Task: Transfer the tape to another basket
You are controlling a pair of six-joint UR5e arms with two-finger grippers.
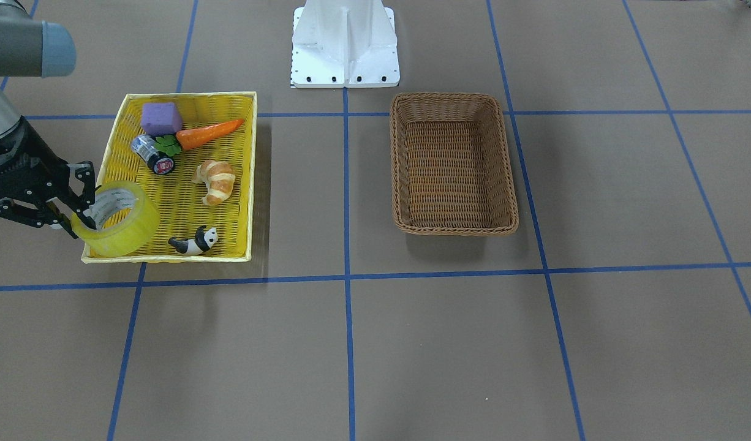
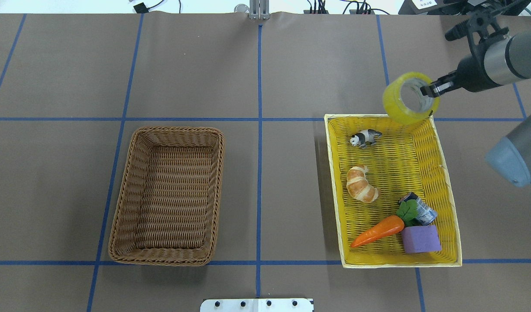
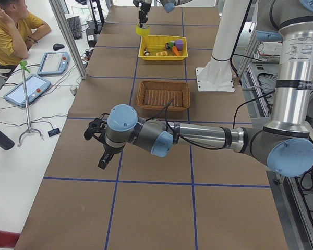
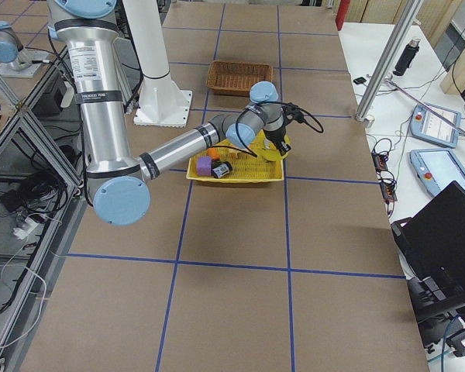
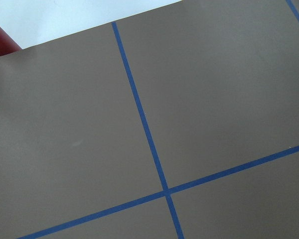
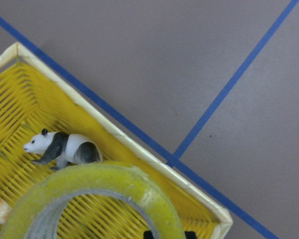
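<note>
One roll of tape (image 2: 394, 105) is in my right claw (image 2: 426, 91), which is closed on the wall of the ring, one finger inside the core. The roll hangs tilted over the corner of the yellow tray (image 2: 333, 186) farthest from my base and appears to be raised off the weave. I judge the pick-up done and the carry and release outstanding. The one brown basket (image 2: 179, 130) stands well apart on my left side, with nothing in it. The tray count is five: one panda figure (image 2: 366, 137) nearest the roll, one croissant (image 2: 361, 184), one carrot (image 2: 378, 231), one purple block (image 2: 420, 239) and one small black-and-silver cylinder (image 2: 423, 212). My left claw (image 3: 99, 143) hangs over the bare surface (image 2: 265, 65), away from both containers. It is open.
</note>
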